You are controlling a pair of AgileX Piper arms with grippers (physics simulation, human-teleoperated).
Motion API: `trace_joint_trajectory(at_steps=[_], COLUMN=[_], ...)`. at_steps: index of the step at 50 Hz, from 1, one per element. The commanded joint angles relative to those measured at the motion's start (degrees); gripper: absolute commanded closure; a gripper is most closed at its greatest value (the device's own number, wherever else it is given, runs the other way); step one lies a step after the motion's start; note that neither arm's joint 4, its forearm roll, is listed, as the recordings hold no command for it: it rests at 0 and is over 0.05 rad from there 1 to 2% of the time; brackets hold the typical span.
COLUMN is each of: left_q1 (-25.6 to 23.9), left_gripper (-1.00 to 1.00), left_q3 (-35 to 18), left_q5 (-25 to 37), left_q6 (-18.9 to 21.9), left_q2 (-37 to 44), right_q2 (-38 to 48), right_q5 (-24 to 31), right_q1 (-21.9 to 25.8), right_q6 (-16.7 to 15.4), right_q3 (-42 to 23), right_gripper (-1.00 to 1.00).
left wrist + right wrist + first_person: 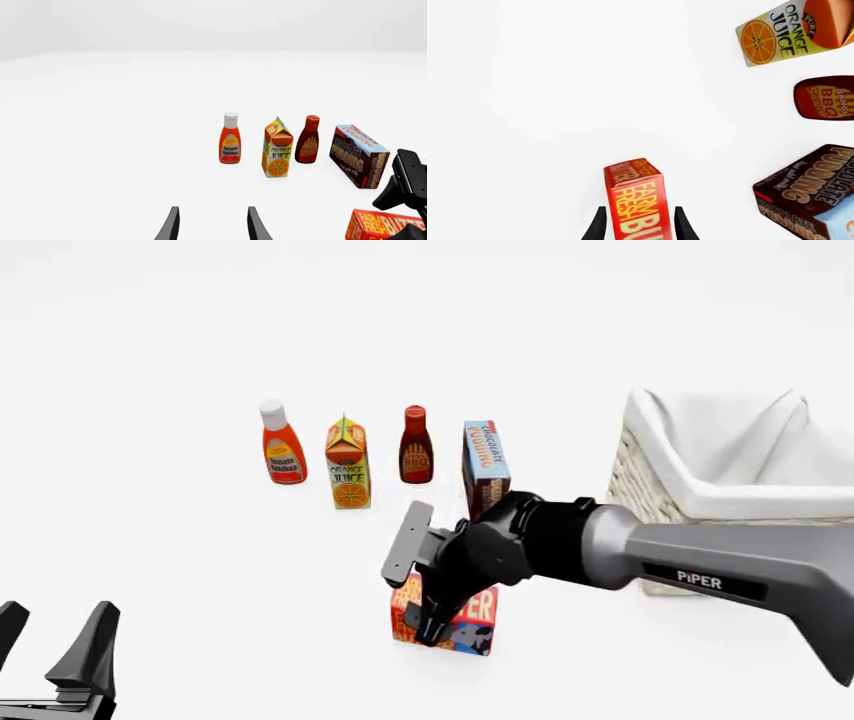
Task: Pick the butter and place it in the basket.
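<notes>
We judge that the grasp step is in hand: our right gripper [639, 225] stands over the butter [635, 200], with one finger on each side of the carton, but we cannot tell if the fingers already press it. The butter stands on the table, in front of the pudding box [486, 465] and well to the left of the basket [667, 495]. Next we should need a firm grip, then a lift above the basket rim. The basket shows only its white liner; no grocery is visible inside. Our left gripper [212, 222] hangs apart, fingers spread and holding nothing.
</notes>
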State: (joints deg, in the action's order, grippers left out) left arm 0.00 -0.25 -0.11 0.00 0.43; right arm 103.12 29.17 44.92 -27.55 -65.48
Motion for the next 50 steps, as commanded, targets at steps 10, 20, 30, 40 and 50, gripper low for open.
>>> trace_joint_trajectory(at_steps=[10, 20, 30, 40, 50], left_q1=[0.0, 0.0, 0.0, 0.0, 0.0], left_gripper=[-1.0, -1.0, -1.0, -1.0, -1.0], left_q3=[0.0, 0.0, 0.0, 0.0, 0.0], left_q5=[0.0, 0.0, 0.0, 0.0, 0.0], left_q6=[0.0, 0.0, 0.0, 0.0, 0.0], left_q2=[0.0, 0.0, 0.0, 0.0, 0.0], right_q2=[2.07, 3.31, 4.76, 2.52, -7.98], right_q5=[-1.39, -1.88, -2.7, -5.99, -12.72], right_q1=[-0.07, 0.07, 0.22, 2.75, 7.79], right_q6=[0.2, 0.36, 0.35, 2.49, 0.3], right_q3=[-0.19, -0.81, -1.56, 0.72, 9.18], right_gripper=[-1.0, -1.0, -1.0, -1.0, 1.0])
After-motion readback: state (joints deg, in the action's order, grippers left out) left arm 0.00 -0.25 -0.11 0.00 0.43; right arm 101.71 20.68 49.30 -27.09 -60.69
